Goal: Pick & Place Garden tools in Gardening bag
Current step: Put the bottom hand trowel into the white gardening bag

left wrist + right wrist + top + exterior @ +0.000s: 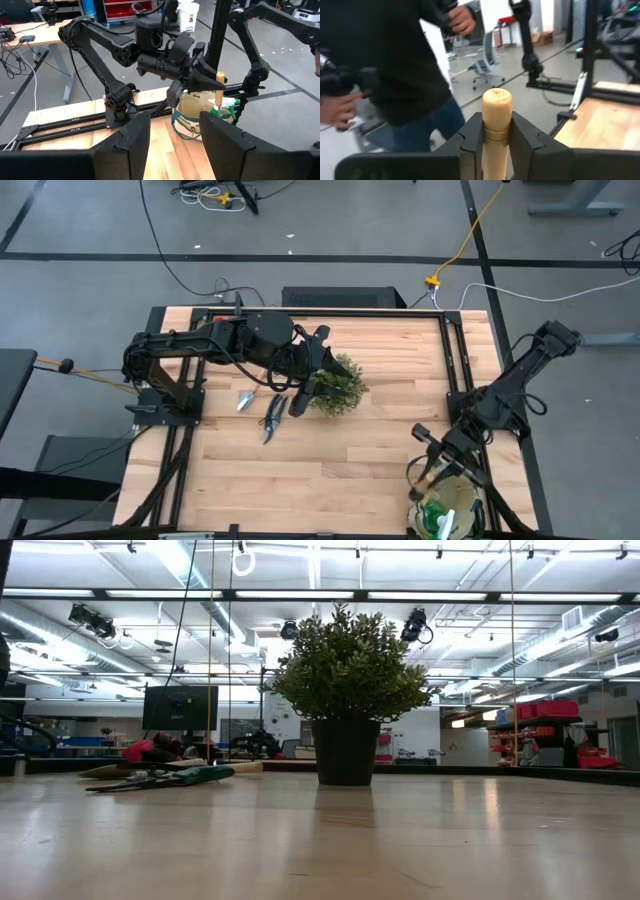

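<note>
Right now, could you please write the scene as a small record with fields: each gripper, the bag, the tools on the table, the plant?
right gripper: shut on a wooden tool handle, held over the gardening bag
left gripper: open, holding nothing, beside the plant
gardening bag: at the table's right front corner, a green and white item already inside
tools on the table: pruning shears and a trowel, left of the plant
plant: upright in a dark pot, mid-table
person: in the room beyond the table

Both arms: matte black throughout, angular jointed links, black cables looped along the segments. Left gripper (303, 393) and right gripper (432, 458): black, jaws being broad flat slabs with stepped, notched inner faces.
</note>
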{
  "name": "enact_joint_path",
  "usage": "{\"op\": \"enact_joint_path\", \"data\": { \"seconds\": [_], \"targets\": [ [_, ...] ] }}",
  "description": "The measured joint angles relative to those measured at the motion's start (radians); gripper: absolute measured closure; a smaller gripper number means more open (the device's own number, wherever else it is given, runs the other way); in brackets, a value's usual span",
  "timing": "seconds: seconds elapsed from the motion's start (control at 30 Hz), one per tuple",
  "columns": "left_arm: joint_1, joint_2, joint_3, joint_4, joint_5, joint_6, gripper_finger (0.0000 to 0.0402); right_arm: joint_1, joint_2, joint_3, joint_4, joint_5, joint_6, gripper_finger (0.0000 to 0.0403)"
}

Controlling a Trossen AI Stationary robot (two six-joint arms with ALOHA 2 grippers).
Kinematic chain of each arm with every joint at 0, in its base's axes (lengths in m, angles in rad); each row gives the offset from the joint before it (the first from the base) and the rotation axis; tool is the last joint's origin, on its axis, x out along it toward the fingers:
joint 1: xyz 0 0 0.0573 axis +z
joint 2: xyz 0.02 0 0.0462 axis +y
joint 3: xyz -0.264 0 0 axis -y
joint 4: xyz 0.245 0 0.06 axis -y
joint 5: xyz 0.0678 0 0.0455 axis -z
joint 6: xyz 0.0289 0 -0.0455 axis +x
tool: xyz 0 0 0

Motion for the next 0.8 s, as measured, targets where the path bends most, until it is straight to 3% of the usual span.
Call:
{"op": "enact_joint_path", "data": {
  "seconds": [0.43, 0.8],
  "targets": [
    [0.0, 0.0, 0.0, 0.002, 0.0, 0.003, 0.0225, 0.031, -0.11, 0.0, -0.107, -0.053, 0.023, 0.0337],
    [0.0, 0.0, 0.0, 0.003, 0.0, 0.004, 0.0225, 0.031, -0.199, 0.0, -0.359, -0.054, 0.018, 0.0337]
  ]
}}
